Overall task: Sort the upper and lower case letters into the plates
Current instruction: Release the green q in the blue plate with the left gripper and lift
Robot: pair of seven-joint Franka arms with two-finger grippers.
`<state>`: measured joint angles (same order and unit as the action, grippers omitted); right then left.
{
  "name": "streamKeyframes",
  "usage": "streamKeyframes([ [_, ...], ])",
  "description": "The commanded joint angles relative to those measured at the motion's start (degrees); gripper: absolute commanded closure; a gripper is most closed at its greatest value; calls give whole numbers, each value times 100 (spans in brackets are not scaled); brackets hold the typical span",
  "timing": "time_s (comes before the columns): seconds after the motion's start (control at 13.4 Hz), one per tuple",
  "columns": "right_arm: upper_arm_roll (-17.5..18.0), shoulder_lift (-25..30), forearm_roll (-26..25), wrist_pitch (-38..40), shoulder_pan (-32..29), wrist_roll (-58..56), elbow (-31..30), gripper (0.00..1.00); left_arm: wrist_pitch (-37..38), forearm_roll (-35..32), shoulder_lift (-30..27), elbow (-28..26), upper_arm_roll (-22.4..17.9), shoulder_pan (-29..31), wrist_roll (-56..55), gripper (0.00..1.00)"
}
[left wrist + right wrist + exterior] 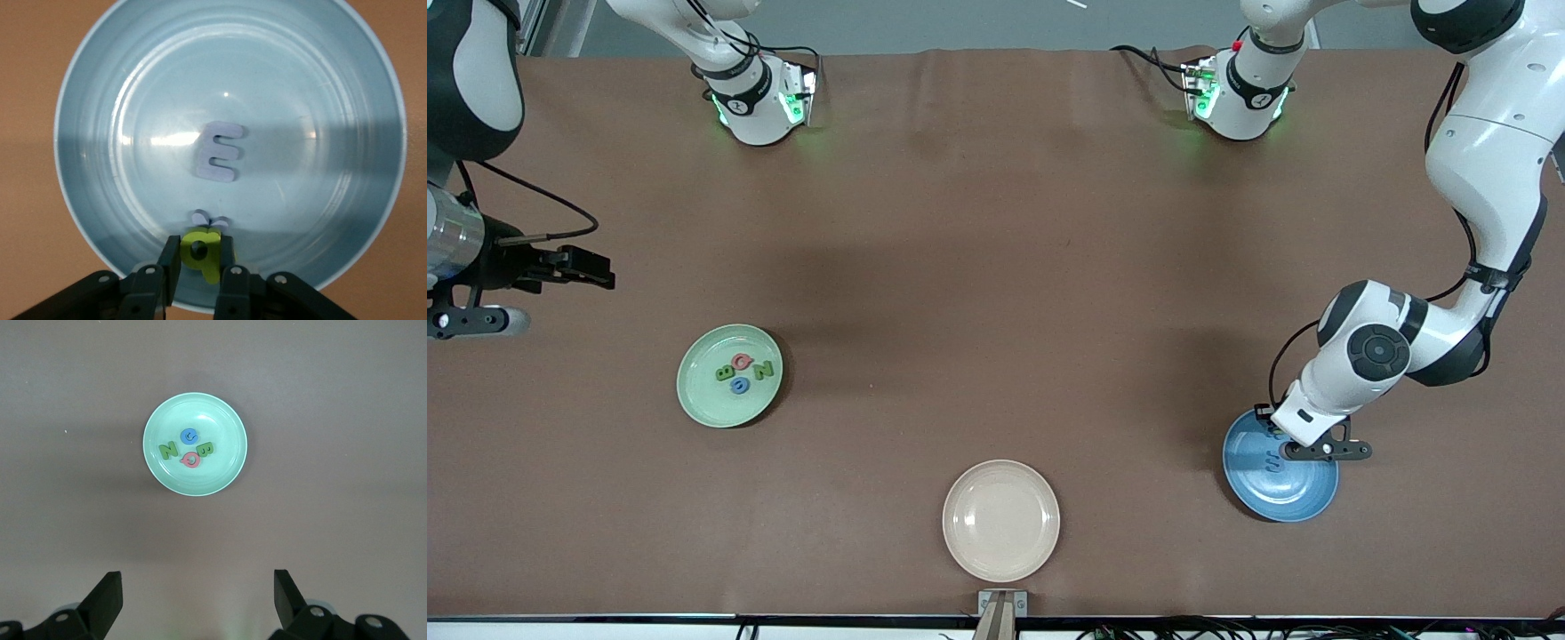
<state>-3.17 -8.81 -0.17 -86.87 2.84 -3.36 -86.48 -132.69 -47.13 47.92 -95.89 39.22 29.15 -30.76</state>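
Note:
My left gripper [200,250] is low over the blue plate [100,200], near its rim, and is shut on a small green letter b [209,267]. In that plate lies a blue m [218,151], and a blue x [200,217] peeks out from under the green letter. In the front view the left gripper [1272,440] covers part of the blue plate [1303,498]. The mint green plate [694,396] holds several capitals: green B [724,373], pink Q [742,362], green Z [762,371], blue G [739,386]. My right gripper [197,587] waits open and empty, high above the table beside the mint plate [155,463].
An empty cream-beige plate [1000,520] sits near the table's front edge at the middle. A small metal bracket [1001,604] is fixed at that edge. The brown table cover [996,267] is bare between the plates.

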Motion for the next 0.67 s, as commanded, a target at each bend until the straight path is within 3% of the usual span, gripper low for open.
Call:
streamKeyframes([
  [0.0, 27, 476, -98, -137, 6, -7, -483, 0, -38, -15, 24, 35, -81, -24, 114, 37],
  [0.15, 35, 652, -89, -198, -29, -7, -659, 0, -38, 37, 15, 131, -73, -24, 114, 8],
  [0.22, 35, 740, -89, -251, -47, -7, -755, 0, -38, 159, -2, 166, -72, -24, 106, 1],
  [0.37, 70, 924, -89, -391, -125, -7, -984, 0, 198, 659, -29, 421, -29, -103, 105, 1],
  [0.6, 245, 1048, -89, -366, -284, -7, -1011, 0, 629, 802, -143, 580, 252, -7, 448, 1],
])
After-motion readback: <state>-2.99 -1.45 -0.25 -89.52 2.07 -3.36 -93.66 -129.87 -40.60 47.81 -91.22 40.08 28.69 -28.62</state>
